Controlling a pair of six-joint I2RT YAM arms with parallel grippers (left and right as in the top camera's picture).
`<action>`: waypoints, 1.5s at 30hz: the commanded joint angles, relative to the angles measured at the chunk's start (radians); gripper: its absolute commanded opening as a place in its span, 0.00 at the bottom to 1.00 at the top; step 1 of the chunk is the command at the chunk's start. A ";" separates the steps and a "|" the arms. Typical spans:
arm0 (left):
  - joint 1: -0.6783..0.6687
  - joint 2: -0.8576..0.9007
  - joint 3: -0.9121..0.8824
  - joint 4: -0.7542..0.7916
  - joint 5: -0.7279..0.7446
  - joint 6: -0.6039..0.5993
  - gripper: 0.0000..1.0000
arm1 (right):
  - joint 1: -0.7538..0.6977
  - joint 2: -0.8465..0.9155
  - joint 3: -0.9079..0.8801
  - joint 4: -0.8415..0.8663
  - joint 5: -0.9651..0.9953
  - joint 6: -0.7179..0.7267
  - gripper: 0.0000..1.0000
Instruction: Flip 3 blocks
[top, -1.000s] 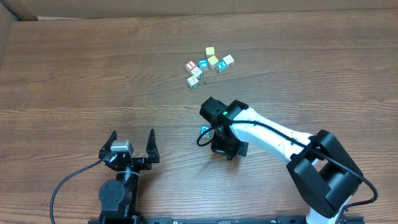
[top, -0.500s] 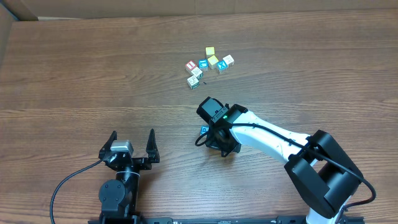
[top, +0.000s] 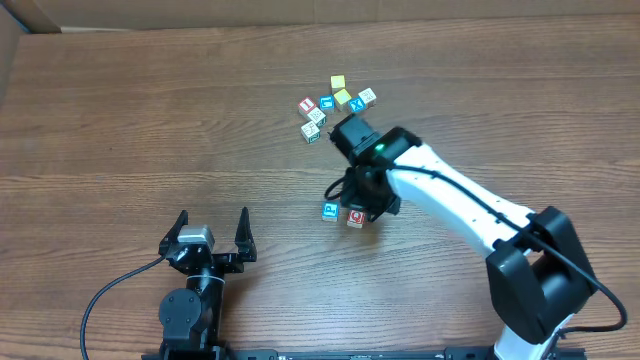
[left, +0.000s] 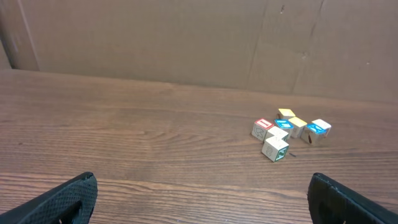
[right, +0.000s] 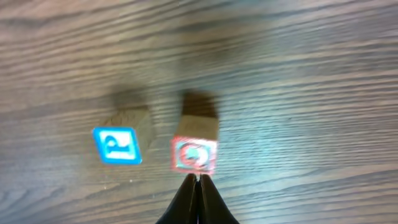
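Two blocks lie apart from the rest, mid-table: a blue "P" block (top: 329, 210) (right: 117, 145) and, just right of it, a red-faced O block (top: 355, 217) (right: 194, 154). My right gripper (top: 360, 204) (right: 199, 180) is shut with nothing in it, its tips a little above the red block, slightly blurred. A pale whitish block (top: 310, 130) (left: 274, 149) sits at the near edge of the far cluster. My left gripper (top: 212, 222) (left: 202, 208) is open and holds nothing, raised above the table's front, far from all blocks.
The far cluster (top: 338, 102) (left: 291, 129) holds several small cubes: a red "I" cube (top: 307, 104), a blue one, two yellow ones, and a blue "X" cube (top: 357, 104). A cardboard wall (left: 186, 37) stands behind the table.
The right arm has swung from the near side of the two blocks to their far side, toward the cluster. The red block, hidden before, now shows beside the blue "P" block.
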 joint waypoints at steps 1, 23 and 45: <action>-0.006 -0.009 -0.003 0.002 0.008 0.022 1.00 | -0.022 -0.024 -0.027 -0.004 -0.002 -0.017 0.04; -0.006 -0.009 -0.003 0.002 0.008 0.022 1.00 | -0.019 -0.024 -0.251 0.299 -0.065 0.071 0.04; -0.006 -0.009 -0.003 0.002 0.008 0.022 1.00 | -0.019 -0.024 -0.251 0.380 -0.065 0.130 0.04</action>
